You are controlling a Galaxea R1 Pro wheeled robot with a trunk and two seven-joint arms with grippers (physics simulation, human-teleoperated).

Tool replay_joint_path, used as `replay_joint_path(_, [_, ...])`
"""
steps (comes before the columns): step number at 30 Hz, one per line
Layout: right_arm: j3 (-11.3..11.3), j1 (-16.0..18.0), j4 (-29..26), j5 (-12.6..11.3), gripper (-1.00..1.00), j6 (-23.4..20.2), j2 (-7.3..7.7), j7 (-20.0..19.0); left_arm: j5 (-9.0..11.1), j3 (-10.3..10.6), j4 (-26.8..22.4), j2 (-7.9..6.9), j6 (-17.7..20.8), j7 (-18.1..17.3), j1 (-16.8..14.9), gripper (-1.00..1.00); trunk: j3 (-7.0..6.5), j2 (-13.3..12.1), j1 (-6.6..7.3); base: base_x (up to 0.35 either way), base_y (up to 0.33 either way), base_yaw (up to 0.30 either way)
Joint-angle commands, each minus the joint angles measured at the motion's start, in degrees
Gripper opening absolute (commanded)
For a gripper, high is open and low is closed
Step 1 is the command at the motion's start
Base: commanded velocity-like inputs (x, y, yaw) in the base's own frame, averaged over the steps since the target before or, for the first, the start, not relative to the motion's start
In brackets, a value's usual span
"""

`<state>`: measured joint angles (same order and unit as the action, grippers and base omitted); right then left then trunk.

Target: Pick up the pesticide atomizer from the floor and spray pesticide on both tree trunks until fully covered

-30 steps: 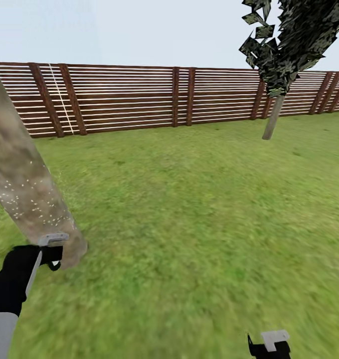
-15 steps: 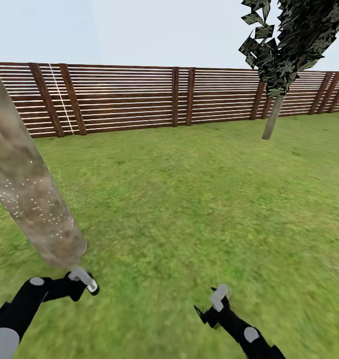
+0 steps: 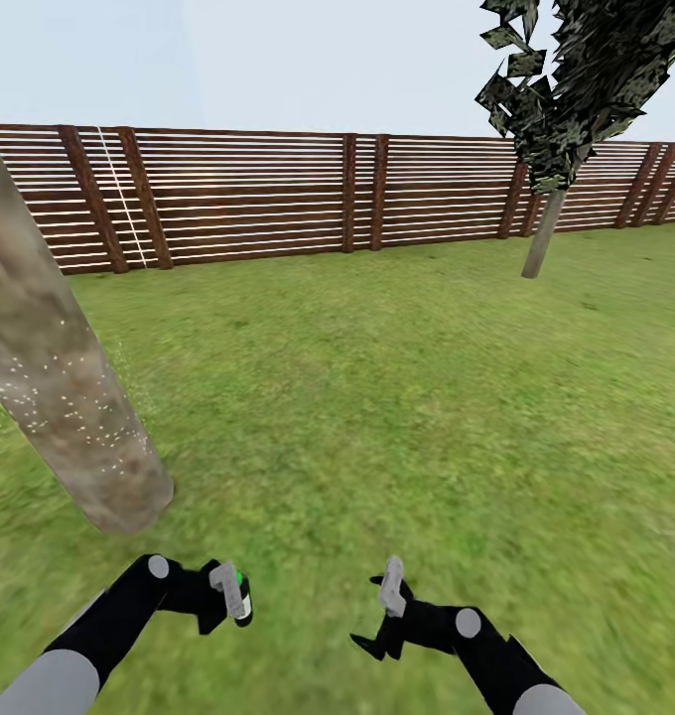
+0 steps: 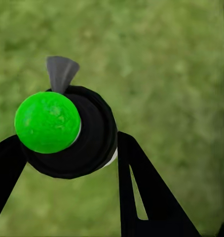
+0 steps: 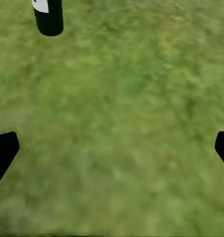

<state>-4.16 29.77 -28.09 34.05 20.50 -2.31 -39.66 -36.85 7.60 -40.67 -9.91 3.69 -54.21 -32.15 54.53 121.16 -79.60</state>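
My left gripper (image 3: 226,594) is shut on the pesticide atomizer (image 3: 241,602), a small black bottle with a white label and a bright green cap. The left wrist view looks down on its green cap and grey nozzle (image 4: 61,72), with my black fingers (image 4: 136,182) on both sides. One tree trunk (image 3: 60,397) leans up at the left, ahead of that gripper, and fine white pesticide specks dot its middle. The second tree (image 3: 543,230) stands far off by the fence. My right gripper (image 3: 382,616) is open over grass (image 5: 112,150) with its fingertips wide apart. Its wrist view also catches the atomizer (image 5: 48,17).
A brown slatted fence (image 3: 278,194) closes the lawn at the back. Open grass (image 3: 407,397) stretches between the near trunk and the far tree. The far tree's dark crown (image 3: 586,70) hangs at the upper right.
My left gripper has dropped away from the trunk's base and swung inward with the atomizer. The right arm has come up from the lower edge and moved toward the middle.
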Motion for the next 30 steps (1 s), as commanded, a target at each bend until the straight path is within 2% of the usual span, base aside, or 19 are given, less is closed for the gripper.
replay_joint_path(1, [-0.8,0.0,-0.6,0.6,-1.00,0.3,-0.01,0.0,-0.2,0.6,-0.1,0.01,0.1,0.3,0.0,-1.00,0.05,0.0,0.01,0.000,0.000,0.000])
replay_joint_path(4, [-1.7,0.0,-1.5,0.7,-1.00,0.2,-0.01,0.0,-0.2,1.6,-0.1,0.21,0.0,0.3,0.0,-1.00,0.05,0.0,0.01,0.000,0.000,0.000])
replay_joint_path(7, [-1.8,0.0,-3.1,0.8,-1.00,0.2,-0.01,-0.4,-0.3,4.7,-0.1,0.72,0.2,0.3,-0.1,-1.00,0.05,0.0,0.01,0.000,0.000,0.000])
replay_joint_path(8, [-1.8,0.0,-3.6,0.8,-1.00,0.2,-0.03,-2.2,-0.2,5.2,-0.1,0.89,0.2,0.3,-0.1,-1.00,0.05,0.0,0.01,0.000,0.000,0.000])
replay_joint_path(9, [-1.8,0.0,-5.0,0.8,-1.00,0.1,-0.05,-5.2,-0.3,5.6,-0.2,1.73,0.3,0.3,-0.1,-1.00,0.05,0.0,0.01,0.000,0.000,0.000])
replay_joint_path(10, [-1.8,0.0,-5.8,0.8,-1.00,-0.2,-0.05,-6.1,-0.4,5.8,-0.2,2.08,0.3,0.3,-0.1,-1.00,0.05,0.0,0.01,0.000,0.000,0.000])
replay_joint_path(12, [-1.8,0.0,-7.5,0.8,-1.00,-2.5,-0.10,-6.9,-2.9,8.7,-0.2,3.08,0.4,0.3,-0.1,-1.00,0.05,0.0,0.01,0.000,0.000,0.000])
replay_joint_path(14, [-1.8,0.0,-8.9,0.7,-1.00,-3.5,-0.12,-7.1,-4.1,10.0,-0.2,4.00,0.5,0.3,-0.1,-1.00,0.05,0.0,0.01,0.000,0.000,0.000])
replay_joint_path(19, [-1.9,0.0,-10.0,0.6,-1.00,-3.9,-0.20,-7.5,-5.7,10.5,-0.5,7.62,0.8,0.6,-0.4,-1.00,0.05,0.0,0.01,0.000,0.000,0.000])
replay_joint_path(20, [-1.9,0.0,-10.1,0.6,-1.00,-3.9,-0.65,-7.5,-5.9,10.5,-0.7,8.46,1.7,0.6,-0.5,-1.00,0.05,0.0,0.01,0.000,0.000,0.000])
replay_joint_path(23, [-2.0,0.0,-10.0,0.5,-1.00,-3.8,-1.31,-7.5,-6.4,10.5,-0.9,9.31,2.5,0.7,-0.7,-1.00,0.05,0.0,0.01,0.000,0.000,0.000])
replay_joint_path(26, [-2.0,0.0,-10.0,0.6,-1.00,-3.8,-2.75,-7.5,-10.5,10.5,-0.9,10.18,3.7,0.7,-0.6,-1.00,0.05,0.0,0.01,0.000,0.000,0.000])
replay_joint_path(30, [-2.0,0.0,-10.1,0.6,-1.00,-3.8,-3.30,-7.5,-11.4,10.5,-1.0,11.25,5.8,0.6,-0.6,-1.00,0.05,0.0,0.01,0.000,0.000,0.000])
